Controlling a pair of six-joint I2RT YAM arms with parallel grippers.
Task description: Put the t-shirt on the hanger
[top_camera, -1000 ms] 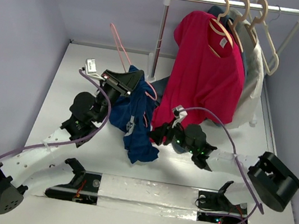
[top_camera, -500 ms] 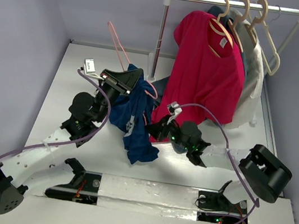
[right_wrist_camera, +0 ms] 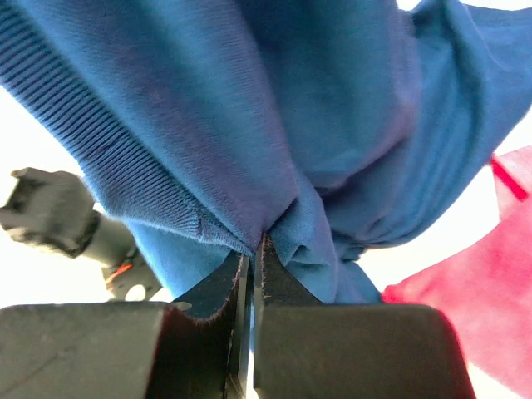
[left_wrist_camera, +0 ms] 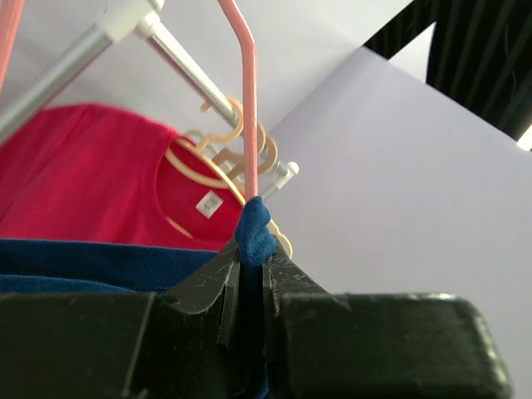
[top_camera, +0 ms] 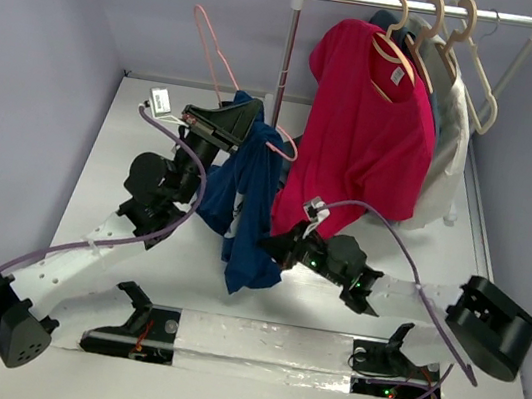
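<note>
While the left arm rears up, the left gripper (left_wrist_camera: 250,256) pinches the t-shirt (top_camera: 255,190) at the hanger (left_wrist_camera: 248,100); at its five o'clock, the low-stretched right gripper (right_wrist_camera: 252,252) clamps the dangling shirt's lower fold.

T-shirt (top_camera: 252,189): bunched in hanging folds, front and sleeves not told apart; in the right wrist view it overruns the top and both side edges. Hanger (left_wrist_camera: 248,125): rod leaves by the top edge of the left wrist view, lower end buried in the cloth pinched at the left gripper (left_wrist_camera: 249,262). Right gripper (right_wrist_camera: 252,253): jaws pressed together on a fold, base cut by the lower edge. Red t-shirt (right_wrist_camera: 490,258): blurred, cut by the right edge. White garment (top_camera: 452,153): mostly behind the red t-shirt. Tag (top_camera: 161,100) by the left arm: too small to read.
</note>
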